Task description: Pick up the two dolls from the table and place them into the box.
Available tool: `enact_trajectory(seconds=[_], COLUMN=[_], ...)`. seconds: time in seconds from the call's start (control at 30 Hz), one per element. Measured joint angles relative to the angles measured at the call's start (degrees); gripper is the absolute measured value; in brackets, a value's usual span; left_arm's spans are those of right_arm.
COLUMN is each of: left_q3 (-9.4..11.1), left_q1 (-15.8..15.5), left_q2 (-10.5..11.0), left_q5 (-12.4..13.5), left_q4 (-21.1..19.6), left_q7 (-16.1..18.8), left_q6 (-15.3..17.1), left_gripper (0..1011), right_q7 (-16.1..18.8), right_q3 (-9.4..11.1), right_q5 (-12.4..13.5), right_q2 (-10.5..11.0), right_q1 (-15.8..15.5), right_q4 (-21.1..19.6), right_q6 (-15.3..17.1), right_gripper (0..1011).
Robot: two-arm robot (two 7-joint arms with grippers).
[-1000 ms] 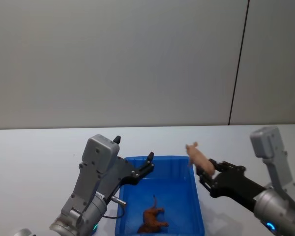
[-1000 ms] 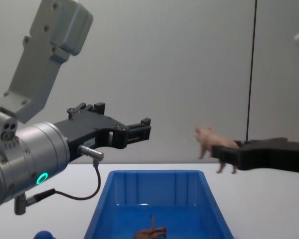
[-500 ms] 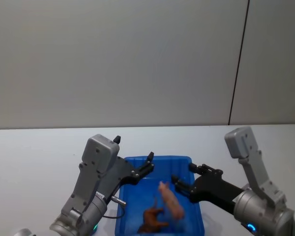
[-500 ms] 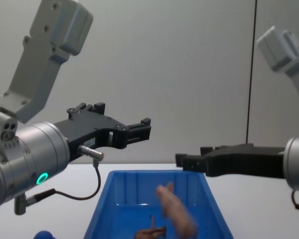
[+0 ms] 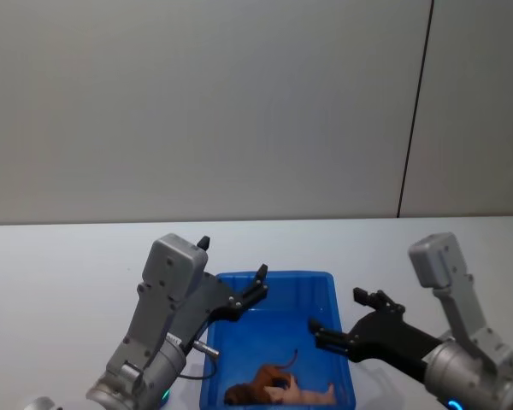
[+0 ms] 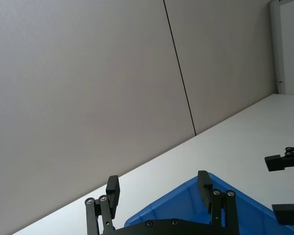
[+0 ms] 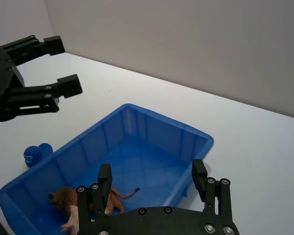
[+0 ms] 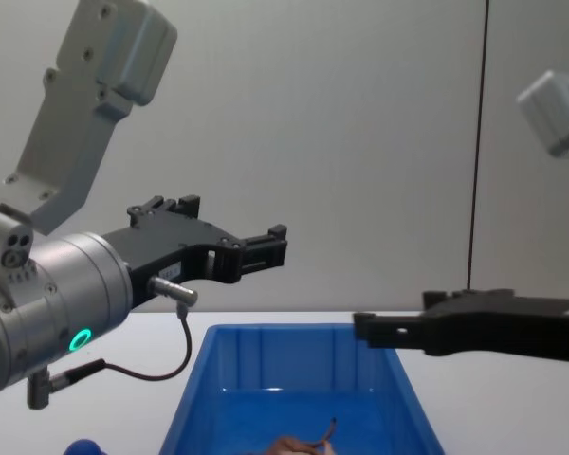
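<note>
Arms reach in from both lower corners of the head view over the plain white desk (image 5: 60,265). At the lower left, the left end effector (image 5: 232,258) hangs in the air over the left side of the box (image 5: 282,275), its black fingers spread wide with nothing between them. From the chest view it sits left of centre, well above the blue rim. In the right wrist view a small blue object (image 7: 36,152) rests on the desk just outside the box's left wall. The box stands at the lower centre of the head view, a bright blue bin with sloping walls, and both dolls lie on its floor toward the bottom edge of the frame. The brown animal (image 5: 261,380) is on the left, its thin tail curling upward. The pale pink pig (image 5: 303,395) lies right against it on the right, and the two appear to touch. At the lower right, the right end effector (image 5: 337,313) is held level above the box's right rim, its fingers parted and empty, one fingertip over the blue interior.
</note>
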Motion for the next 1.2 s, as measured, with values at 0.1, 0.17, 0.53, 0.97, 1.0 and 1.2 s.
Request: enact_trajectory(seconds=[0.1, 0.17, 0.53, 0.97, 1.0, 1.2], left_q3=[0.00, 0.00, 0.00, -0.30, -0.40, -0.91], left_q1=[0.00, 0.00, 0.00, 1.50, 2.02, 4.51], left_q2=[0.00, 0.00, 0.00, 1.02, 1.38, 3.29], left_q5=[0.00, 0.00, 0.00, 0.15, 0.13, -0.64], left_q4=[0.00, 0.00, 0.00, -1.80, -2.40, -4.93], left_q7=[0.00, 0.00, 0.00, 2.49, 3.31, 6.61], left_q6=[0.00, 0.00, 0.00, 1.94, 2.65, 5.07], left_gripper=[1003, 1003, 1003, 1003, 1003, 1003], right_q7=[-0.39, -0.58, -2.31, -3.15, -3.17, -3.35], right_q3=[0.62, 0.94, 3.31, 4.44, 4.48, 4.70], right_q5=[0.66, 0.99, 3.06, 4.02, 4.05, 4.25], right_q2=[1.03, 1.53, 5.22, 6.99, 7.06, 7.42], right_q1=[-0.80, -1.21, -4.15, -5.58, -5.64, -5.91], right_q4=[-0.45, -0.65, -1.78, -2.29, -2.30, -2.38], right_q6=[-0.88, -1.30, -4.13, -5.52, -5.56, -5.83], right_gripper=[1001, 1001, 1001, 1001, 1001, 1001])
